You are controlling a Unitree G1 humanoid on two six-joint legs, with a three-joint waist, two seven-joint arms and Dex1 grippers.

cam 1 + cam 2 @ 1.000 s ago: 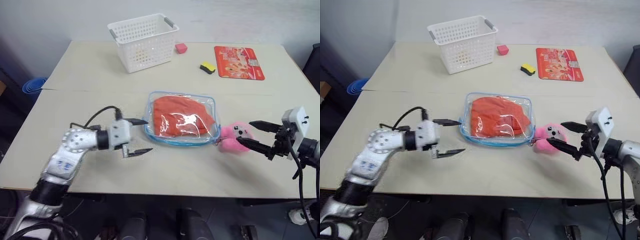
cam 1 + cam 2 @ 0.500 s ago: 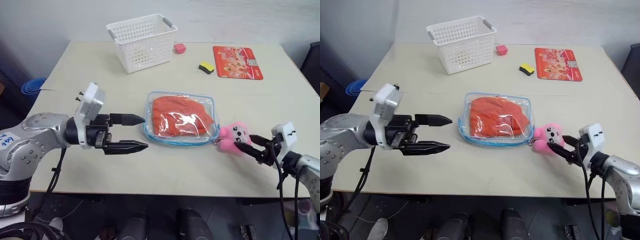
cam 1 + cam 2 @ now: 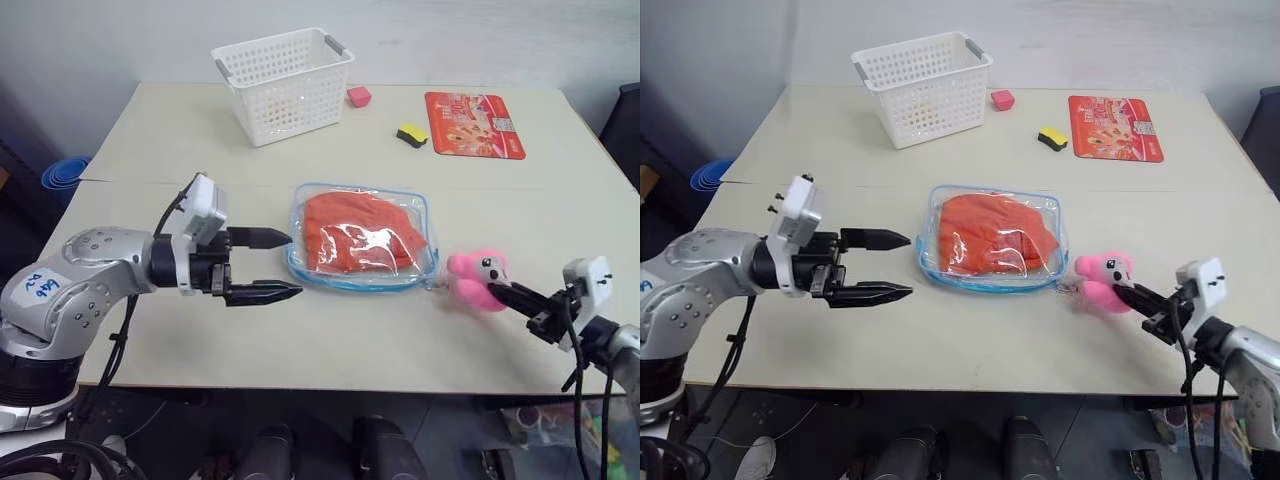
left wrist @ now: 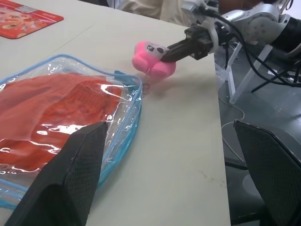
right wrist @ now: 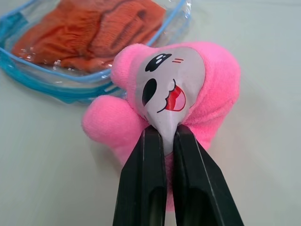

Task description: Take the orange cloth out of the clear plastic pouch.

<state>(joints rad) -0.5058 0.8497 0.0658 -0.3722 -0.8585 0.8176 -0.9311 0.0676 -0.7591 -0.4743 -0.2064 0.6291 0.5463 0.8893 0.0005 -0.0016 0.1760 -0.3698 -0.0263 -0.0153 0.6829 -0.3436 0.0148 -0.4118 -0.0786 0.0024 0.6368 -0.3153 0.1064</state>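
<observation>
**Cloth still sealed in pouch, right fingers pinching the plush**

I see the bench carrying everything, with the white lattice basket near its far edge, toward the far left corner. The clear plastic pouch lies flat around the middle of the bench, a rounded see-through rectangle edged in light blue. The orange cloth sits wholly inside it, bright orange-red, rumpled into soft folds and filling most of the pouch under glossy plastic. A flat red printed card lies toward the far right corner, with a small yellow-and-black block just beside it and a small pink cube next to the basket. My left gripper hovers just beside the pouch's left edge, fingers spread wide, touching nothing. My right gripper has its fingers clenched on the pink plush toy, which sits just beside the pouch's near right corner.
</observation>
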